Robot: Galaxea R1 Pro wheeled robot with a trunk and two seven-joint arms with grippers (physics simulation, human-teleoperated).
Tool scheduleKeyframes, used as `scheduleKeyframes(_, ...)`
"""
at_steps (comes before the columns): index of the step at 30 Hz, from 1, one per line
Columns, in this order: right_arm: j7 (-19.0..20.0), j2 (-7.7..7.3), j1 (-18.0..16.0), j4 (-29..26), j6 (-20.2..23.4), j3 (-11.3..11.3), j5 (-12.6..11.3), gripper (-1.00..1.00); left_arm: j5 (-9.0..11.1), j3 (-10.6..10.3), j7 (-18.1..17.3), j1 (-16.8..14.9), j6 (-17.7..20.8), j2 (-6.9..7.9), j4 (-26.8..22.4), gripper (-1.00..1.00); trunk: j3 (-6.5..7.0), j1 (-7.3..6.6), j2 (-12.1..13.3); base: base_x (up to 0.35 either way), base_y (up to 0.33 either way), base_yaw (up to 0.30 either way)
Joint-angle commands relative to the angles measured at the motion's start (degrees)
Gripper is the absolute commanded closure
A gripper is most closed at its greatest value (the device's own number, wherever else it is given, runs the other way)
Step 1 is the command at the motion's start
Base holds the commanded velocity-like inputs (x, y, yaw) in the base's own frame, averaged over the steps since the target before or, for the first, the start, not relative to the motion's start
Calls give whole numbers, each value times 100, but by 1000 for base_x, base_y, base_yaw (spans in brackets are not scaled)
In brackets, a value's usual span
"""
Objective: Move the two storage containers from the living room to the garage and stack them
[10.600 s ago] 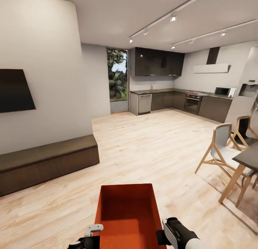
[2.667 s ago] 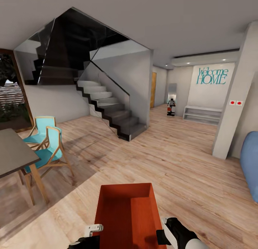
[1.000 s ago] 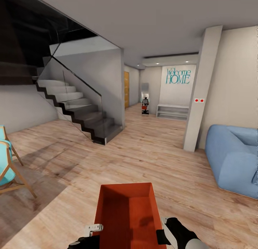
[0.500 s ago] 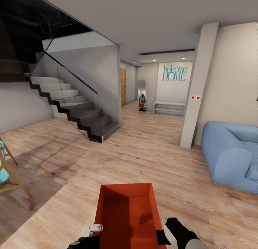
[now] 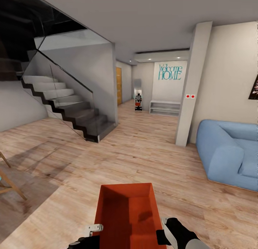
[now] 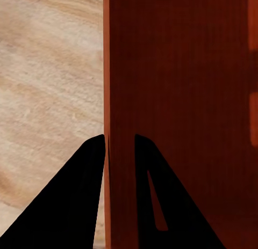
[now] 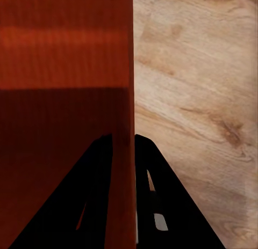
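The storage container (image 5: 126, 215) is being carried level over the wood-plank floor (image 5: 150, 156), each side wall pinched by the left end effector (image 6: 119, 152) and right end effector (image 7: 123, 149); both grips should be kept steady.

Wood-plank floor (image 5: 150, 152), staircase (image 5: 68, 111), blue sofa (image 5: 229, 152)

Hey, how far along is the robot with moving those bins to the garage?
Early. One orange-red container is in hand: the left gripper and right gripper each clamp a side wall. The robot is on wood-plank floor between the staircase and blue sofa. Left: reach the garage, set this bin down, bring the second, stack it.
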Motion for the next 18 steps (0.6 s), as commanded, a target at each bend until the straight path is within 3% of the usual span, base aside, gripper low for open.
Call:
scheduleKeyframes(1,-19,-88,1,11,97,131,-131,100,105,-140,22,-4,-236,10,-33,100,-13,0,-5,0,0,-69)
scheduleKeyframes(18,-19,-88,2,11,105,131,-131,100,105,-140,22,-4,-256,10,-33,100,-154,0,-5,0,0,-67)
